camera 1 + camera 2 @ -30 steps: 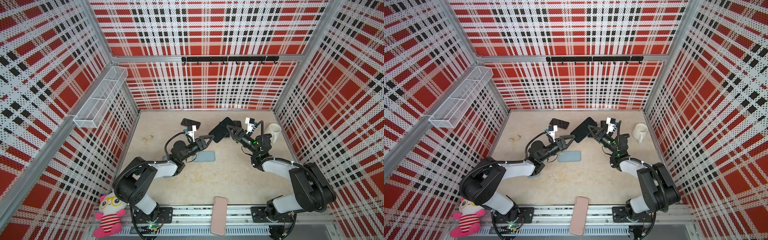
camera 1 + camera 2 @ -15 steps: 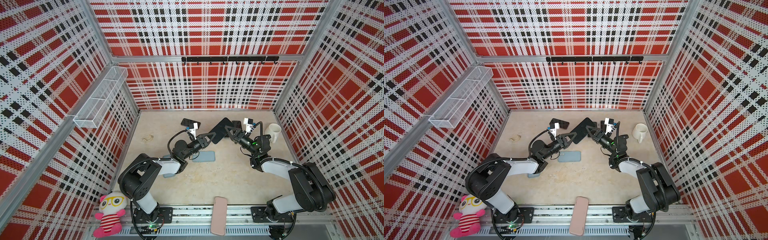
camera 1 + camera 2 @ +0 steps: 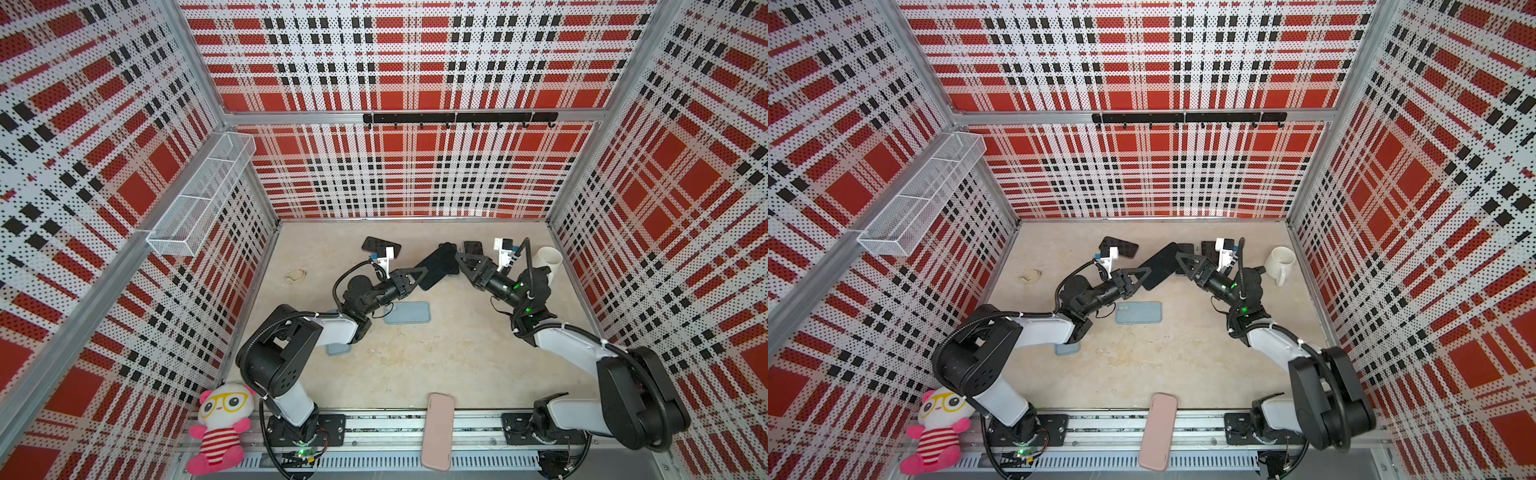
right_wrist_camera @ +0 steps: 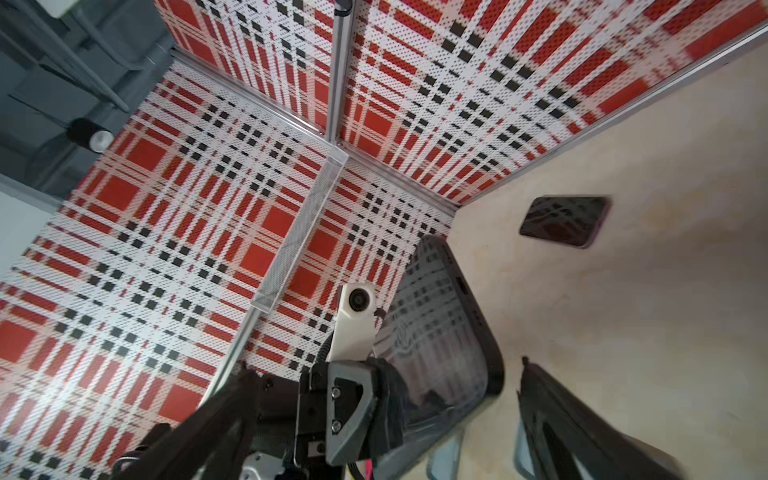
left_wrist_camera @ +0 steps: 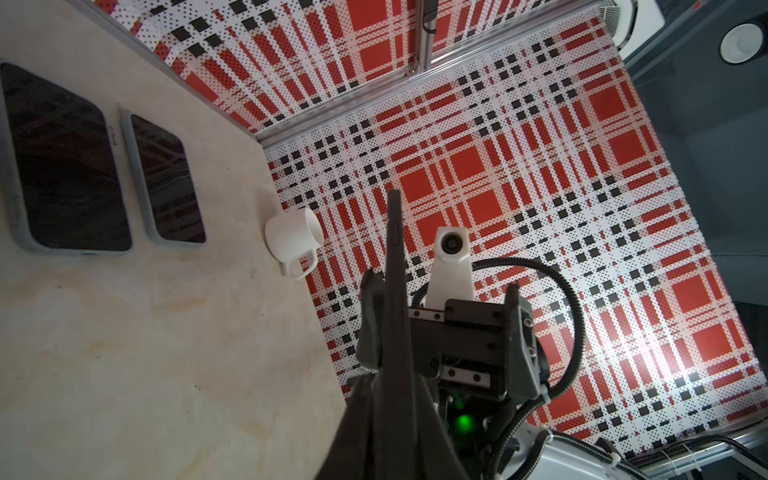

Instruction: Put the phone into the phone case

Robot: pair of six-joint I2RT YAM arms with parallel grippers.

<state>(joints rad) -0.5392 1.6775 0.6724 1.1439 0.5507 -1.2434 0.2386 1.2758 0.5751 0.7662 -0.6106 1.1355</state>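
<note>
- Nearest you, a pink phone case lies across the front rail. A plush panda sits at the front-left corner, off the worktop.
- A small grey-blue case lies flat, mostly hidden under your left arm.
- The light blue phone case lies flat mid-worktop, just on the near side of your left gripper and apart from it.
- Your left gripper is clamped narrow on the near end of the black phone.
- The phone is in the air above the worktop, tilted, running diagonally toward your right gripper. It is not in the case.
- Your right gripper sits at the phone's far end with its jaws wide. In the left wrist view one finger is just beside the phone's face and the other stands well clear, so there is no grip there.
- A tan loop lies near the left wall, too small to identify.
- A white mug stands upright by the right wall, beside your right arm.
- At the back, a dark phone lies flat behind the left gripper. Two cased phones lie side by side behind the right gripper, partly hidden in both top views.
- Farthest off, a wire basket hangs on the left wall and a black hook rail on the back wall.
</note>
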